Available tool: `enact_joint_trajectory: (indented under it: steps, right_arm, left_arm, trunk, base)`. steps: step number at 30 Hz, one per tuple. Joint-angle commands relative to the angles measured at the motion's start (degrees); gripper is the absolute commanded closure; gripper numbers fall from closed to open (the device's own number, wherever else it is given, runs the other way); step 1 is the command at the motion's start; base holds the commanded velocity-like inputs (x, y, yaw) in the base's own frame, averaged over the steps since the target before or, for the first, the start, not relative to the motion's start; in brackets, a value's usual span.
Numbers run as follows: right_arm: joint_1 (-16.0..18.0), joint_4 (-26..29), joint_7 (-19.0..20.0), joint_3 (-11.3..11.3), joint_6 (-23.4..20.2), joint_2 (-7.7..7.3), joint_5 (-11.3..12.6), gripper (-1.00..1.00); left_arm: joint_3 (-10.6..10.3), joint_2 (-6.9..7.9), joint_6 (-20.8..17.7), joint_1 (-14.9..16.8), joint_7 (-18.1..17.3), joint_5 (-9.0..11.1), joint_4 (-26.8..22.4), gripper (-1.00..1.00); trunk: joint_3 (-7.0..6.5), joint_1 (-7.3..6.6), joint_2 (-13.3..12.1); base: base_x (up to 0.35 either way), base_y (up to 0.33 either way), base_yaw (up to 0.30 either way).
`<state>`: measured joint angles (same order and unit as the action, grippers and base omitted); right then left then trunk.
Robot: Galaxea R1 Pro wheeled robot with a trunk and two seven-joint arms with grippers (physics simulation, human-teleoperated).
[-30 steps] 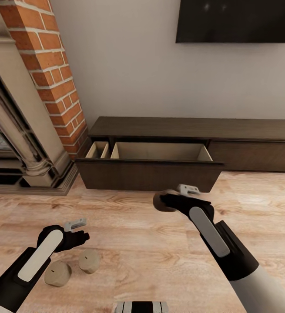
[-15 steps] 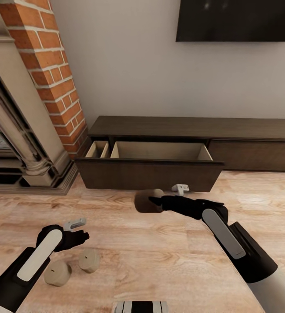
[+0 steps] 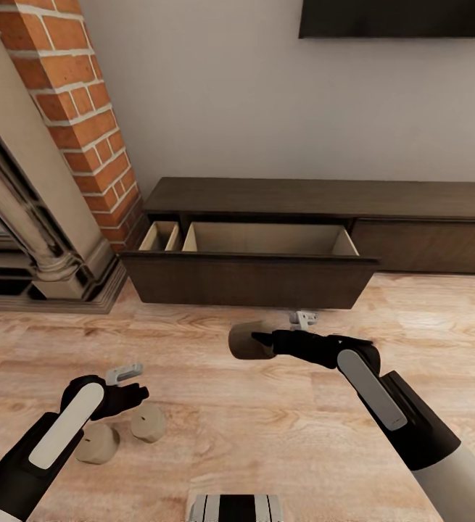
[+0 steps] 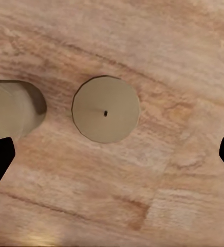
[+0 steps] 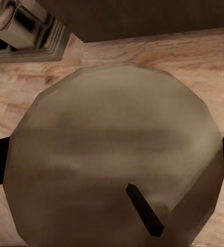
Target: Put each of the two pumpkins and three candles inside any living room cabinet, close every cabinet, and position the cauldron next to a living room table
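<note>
The dark-brown cabinet (image 3: 266, 197) stands against the wall with its long drawer (image 3: 252, 279) pulled out, and the pale interior holds nothing I can see. My right gripper (image 3: 256, 339) is shut on a tan candle (image 3: 244, 342), held sideways above the floor in front of the drawer. Seen from the right wrist, this candle (image 5: 112, 154) shows its dark wick. Two more candles (image 3: 96, 444) (image 3: 148, 423) stand on the floor. My left gripper (image 3: 135, 396) hovers open just above them; the left wrist view looks down on one candle (image 4: 106, 109). Pumpkins, cauldron and table are out of view.
The brick-and-stone fireplace (image 3: 41, 181) with its stepped base fills the left side, close to the drawer's left end. A black TV (image 3: 400, 18) hangs on the wall above. Light wood plank floor (image 3: 266, 428) lies between me and the cabinet.
My right arm swung the candle left and lower, turning it sideways. The head view then shifted so the cabinet sits a bit closer. The left arm stayed put.
</note>
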<state>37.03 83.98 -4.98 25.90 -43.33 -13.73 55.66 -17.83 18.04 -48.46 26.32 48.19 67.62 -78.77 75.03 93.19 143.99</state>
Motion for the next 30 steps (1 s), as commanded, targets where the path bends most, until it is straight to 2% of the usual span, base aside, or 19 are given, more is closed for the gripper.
enact_joint_trajectory:
  steps: [1,7,12,14,17,19,30]
  right_arm:
    - [0.06,-0.23,-0.57,0.06,-0.01,0.01,0.82,1.0]
    - [0.06,-0.77,-0.56,0.03,0.0,0.23,0.7,1.0]
    - [0.06,-0.83,-0.56,0.03,0.0,0.34,0.57,1.0]
    - [0.06,-0.83,-0.59,0.03,0.0,0.36,0.47,1.0]
    - [0.06,-0.83,-0.68,0.03,0.0,0.37,0.4,1.0]
    - [0.06,-0.83,-0.71,0.03,0.0,0.37,0.36,1.0]
    - [0.06,-2.41,-0.74,0.03,0.0,0.37,0.17,1.0]
  left_arm:
    - [-0.16,0.06,0.1,0.05,0.56,0.56,0.03,-1.0]
    - [-0.49,-0.01,0.27,0.05,0.17,0.67,0.18,-1.0]
    - [-0.49,0.06,0.37,0.05,-6.73,0.12,0.26,-1.0]
    - [-0.16,0.07,0.49,0.05,-8.64,-1.54,0.98,-1.0]
    - [0.01,0.07,0.59,0.05,-9.4,-3.78,1.57,-1.0]
    - [0.05,0.07,0.62,0.05,-9.57,-4.42,1.69,-1.0]
    - [0.01,0.07,2.18,0.05,-9.69,-4.95,1.77,-1.0]
  trunk:
    - [0.27,0.01,0.04]
    - [1.6,0.16,0.12]
    - [2.71,0.29,0.19]
    - [3.15,0.34,0.21]
    - [3.82,0.42,0.25]
    - [4.26,0.47,0.28]
    - [6.7,0.76,0.43]
  base:
    - [0.0,0.0,0.0]
    - [0.0,0.0,0.0]
    - [0.0,0.0,0.0]
    - [0.0,0.0,0.0]
    - [0.0,0.0,0.0]
    - [0.0,0.0,0.0]
    - [0.0,0.0,0.0]
